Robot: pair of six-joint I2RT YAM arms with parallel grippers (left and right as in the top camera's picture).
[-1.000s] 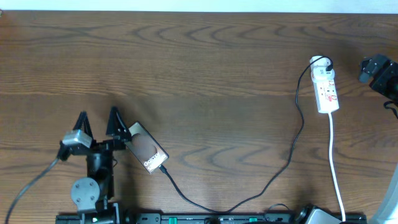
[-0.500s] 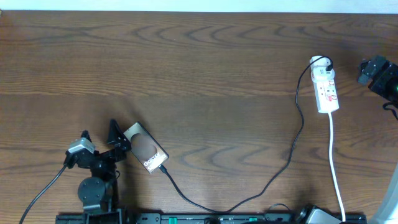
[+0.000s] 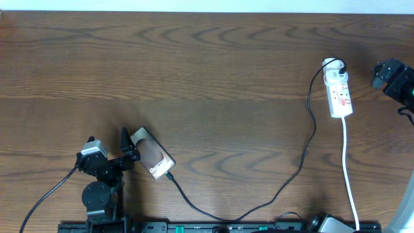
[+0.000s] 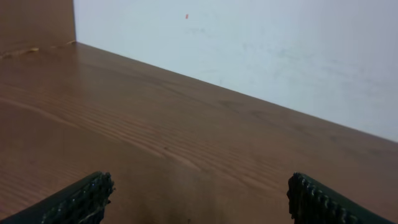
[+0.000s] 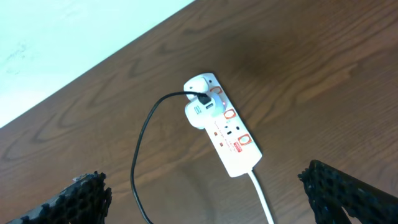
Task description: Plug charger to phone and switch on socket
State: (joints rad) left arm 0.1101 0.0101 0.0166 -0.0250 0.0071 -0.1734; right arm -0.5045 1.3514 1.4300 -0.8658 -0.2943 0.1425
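Brown wood grain covered the whole table [image 3: 213, 58], and we found the phone [image 3: 151, 156] near its front edge, toward the left corner, lying flat and skewed to the edges. The left end effector [image 3: 107, 144] sat just beside the phone's far-left short end. It was open, with its jaws spread wide and nothing between them. We could not tell whether its nearer jaw touched the phone. From the left wrist we saw bare wood and a white wall beyond the jaw tips.

The charger cable [image 3: 284, 184] met the phone at its other short end, the one closer to the front edge. We could not tell whether the tip was fully seated. From there the cable ran along the front edge, swung up toward the right side of the table and ended at a black plug [image 5: 200, 98] at the far end of the power strip [image 5: 227, 134].

The power strip lay near the right edge, in the far half of the table. A white cord [image 3: 349, 175] trailed from it down to the front edge. We could not read its switch.

The right end effector [image 5: 208, 200] hung close to the right edge, beside the strip and apart from it. It too was open and held nothing.
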